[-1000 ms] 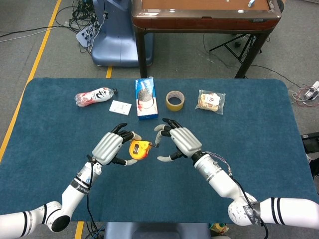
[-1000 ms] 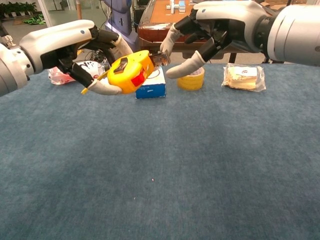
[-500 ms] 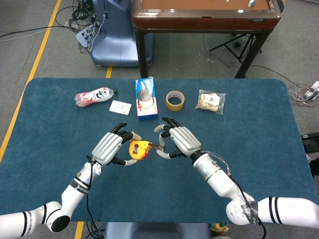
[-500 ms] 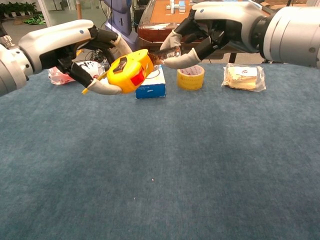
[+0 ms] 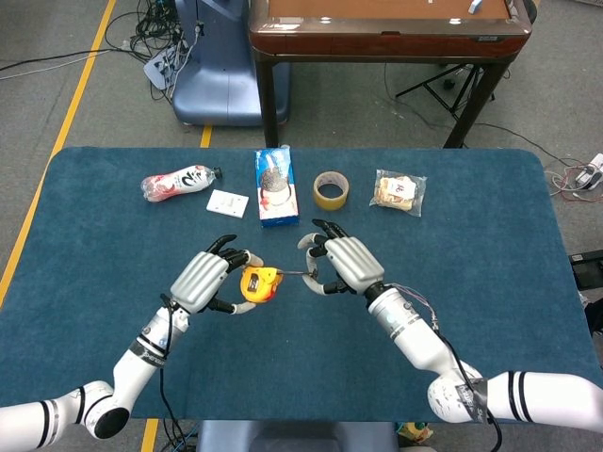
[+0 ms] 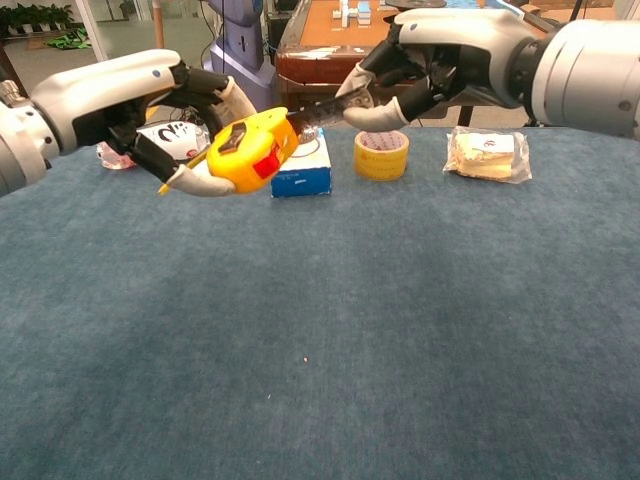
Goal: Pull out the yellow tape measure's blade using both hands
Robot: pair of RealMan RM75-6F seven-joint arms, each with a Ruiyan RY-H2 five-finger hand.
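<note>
The yellow tape measure [image 5: 258,284] [image 6: 251,151], with a red button on its side, is held above the table by my left hand [image 5: 203,281] [image 6: 165,118]. A short stretch of its blade [image 5: 294,274] [image 6: 320,108] runs out to the right. My right hand [image 5: 344,265] [image 6: 430,60] pinches the blade's end between thumb and fingers. Both hands hover over the middle of the blue table [image 5: 490,245], the right one slightly higher in the chest view.
Along the far side lie a pink-labelled bottle [image 5: 179,183], a white switch plate [image 5: 227,202], a blue cookie box [image 5: 275,185] [image 6: 303,170], a roll of tape [image 5: 331,189] [image 6: 381,155] and a bagged snack [image 5: 399,192] [image 6: 487,153]. A wooden table stands beyond.
My right hand closed its thumb and fingers on the blade's tip and moved right while the left hand shifted slightly left, so a short length of blade now shows between them.
</note>
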